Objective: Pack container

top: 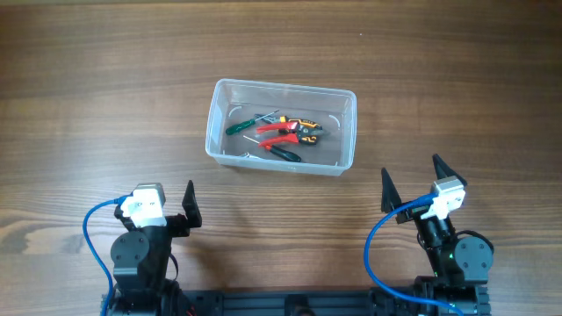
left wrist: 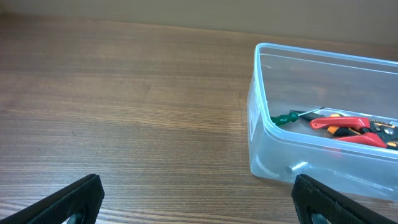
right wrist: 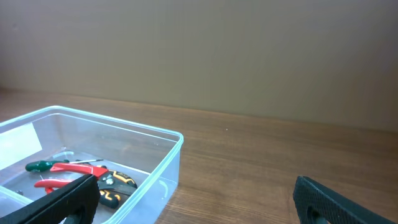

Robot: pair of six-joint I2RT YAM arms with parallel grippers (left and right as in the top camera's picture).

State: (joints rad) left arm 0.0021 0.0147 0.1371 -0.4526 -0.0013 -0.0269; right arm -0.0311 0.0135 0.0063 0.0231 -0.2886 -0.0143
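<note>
The clear plastic container [top: 219, 140] stands in the middle of the wooden table. It also shows in the left wrist view [left wrist: 261, 149] and the right wrist view [right wrist: 168, 155]. Inside lie red-handled pliers [top: 279, 132], a black and orange tool [top: 307, 132] and two green-handled screwdrivers [top: 239, 126]. My left gripper [top: 167, 204] is open and empty near the front left, apart from the container. My right gripper [top: 413, 180] is open and empty at the front right, apart from the container.
The table is brown wood. Blue cables [top: 88, 233] loop beside both arm bases at the front edge. A plain wall [right wrist: 217, 50] rises behind the table in the right wrist view.
</note>
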